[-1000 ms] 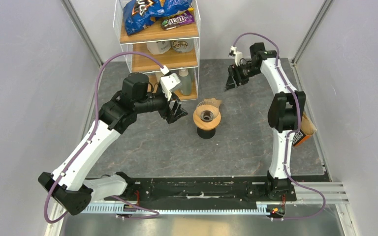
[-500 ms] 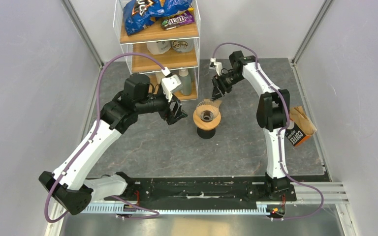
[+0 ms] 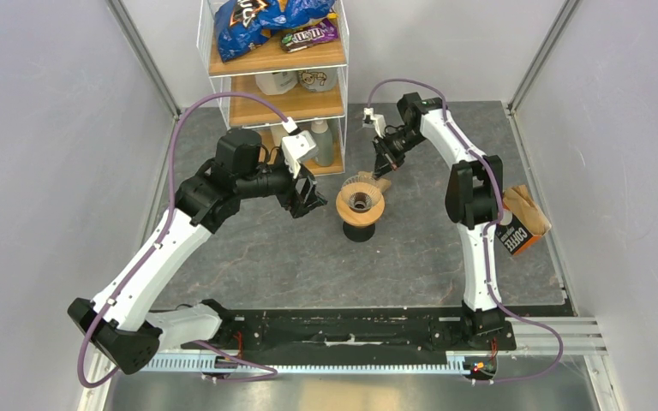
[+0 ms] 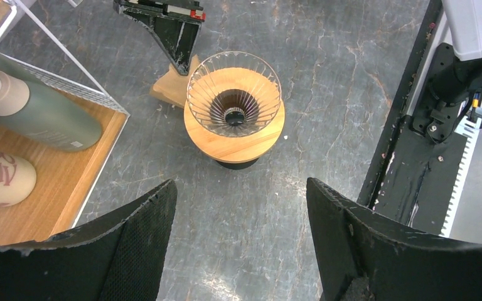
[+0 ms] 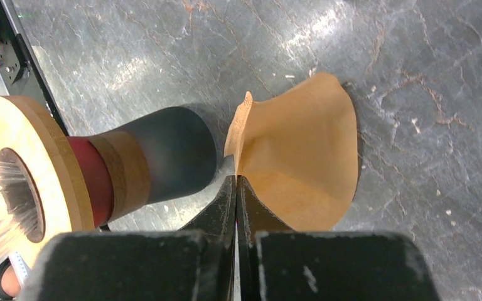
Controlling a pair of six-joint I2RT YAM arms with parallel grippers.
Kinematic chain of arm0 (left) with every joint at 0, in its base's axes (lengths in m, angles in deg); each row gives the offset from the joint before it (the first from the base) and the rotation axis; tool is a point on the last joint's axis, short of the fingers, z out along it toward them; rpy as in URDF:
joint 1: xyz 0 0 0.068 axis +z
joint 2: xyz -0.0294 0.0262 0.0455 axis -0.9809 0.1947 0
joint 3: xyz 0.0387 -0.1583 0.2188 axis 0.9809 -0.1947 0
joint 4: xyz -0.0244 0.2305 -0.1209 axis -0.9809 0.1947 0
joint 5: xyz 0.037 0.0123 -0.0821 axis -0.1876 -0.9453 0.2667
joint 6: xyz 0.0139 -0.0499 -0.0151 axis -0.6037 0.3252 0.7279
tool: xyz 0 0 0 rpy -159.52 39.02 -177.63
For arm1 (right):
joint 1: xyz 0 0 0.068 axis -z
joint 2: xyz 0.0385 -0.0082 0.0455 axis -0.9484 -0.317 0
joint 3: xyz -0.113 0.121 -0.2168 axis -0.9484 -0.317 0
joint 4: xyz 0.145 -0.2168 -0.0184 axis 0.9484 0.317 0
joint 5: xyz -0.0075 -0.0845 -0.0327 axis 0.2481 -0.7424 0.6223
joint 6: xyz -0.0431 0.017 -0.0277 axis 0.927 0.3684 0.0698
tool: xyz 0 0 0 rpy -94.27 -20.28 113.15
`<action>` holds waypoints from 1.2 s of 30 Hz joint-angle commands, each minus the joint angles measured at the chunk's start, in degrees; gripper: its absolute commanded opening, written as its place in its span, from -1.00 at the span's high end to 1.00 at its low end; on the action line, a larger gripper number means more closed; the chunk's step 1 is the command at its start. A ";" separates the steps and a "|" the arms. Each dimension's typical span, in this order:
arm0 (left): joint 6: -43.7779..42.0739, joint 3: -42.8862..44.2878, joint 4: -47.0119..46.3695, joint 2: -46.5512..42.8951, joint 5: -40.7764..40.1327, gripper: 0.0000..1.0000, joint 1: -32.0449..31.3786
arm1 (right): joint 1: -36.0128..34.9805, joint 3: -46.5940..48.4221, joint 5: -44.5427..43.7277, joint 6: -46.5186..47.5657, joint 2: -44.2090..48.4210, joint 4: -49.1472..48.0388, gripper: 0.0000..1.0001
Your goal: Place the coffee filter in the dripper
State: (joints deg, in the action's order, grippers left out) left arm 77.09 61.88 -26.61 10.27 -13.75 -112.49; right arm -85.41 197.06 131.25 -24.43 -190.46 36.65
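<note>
Coffee filter point(image 5: 301, 157) half-hidden behind dripper point(image 3: 360, 204) from above; lay on desk point(image 3: 291, 257) just beyond dripper base. Right arm reached toward the middle, right tool point(image 5: 235, 188) pinched on coffee filter edge. Left tool point(image 4: 240, 188) spread apart, left of dripper.

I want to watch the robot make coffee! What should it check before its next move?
1. Clear glass cone dripper with a light-wood ring upright and empty: ok.
2. Right gripper shut on the thin tan-brown paper coffee filter: ok.
3. Filter lifted off the grey stone-look table: not ok, it lies beside the dripper's base.
4. Left gripper open and apart from the dripper: ok.
5. Pinch firm enough to lift: cannot tell.
</note>
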 commanded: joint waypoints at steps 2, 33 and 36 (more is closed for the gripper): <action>1.35 -0.30 -0.78 -1.07 1.37 -0.60 0.32 | 2.26 3.07 -2.77 1.08 7.31 3.91 1.00; 3.30 -3.83 -2.88 -8.66 -5.41 -0.60 1.65 | -23.35 -21.09 -36.49 7.31 48.84 -10.62 1.00; 3.07 -4.09 -3.07 -8.53 -5.23 -0.60 1.68 | -24.21 -21.96 -37.30 7.25 48.78 -11.87 1.00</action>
State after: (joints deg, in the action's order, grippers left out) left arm 78.64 58.28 -27.55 2.42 -18.41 -111.09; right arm -108.51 175.45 97.11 -17.70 -142.51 29.41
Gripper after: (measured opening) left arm 0.801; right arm 0.007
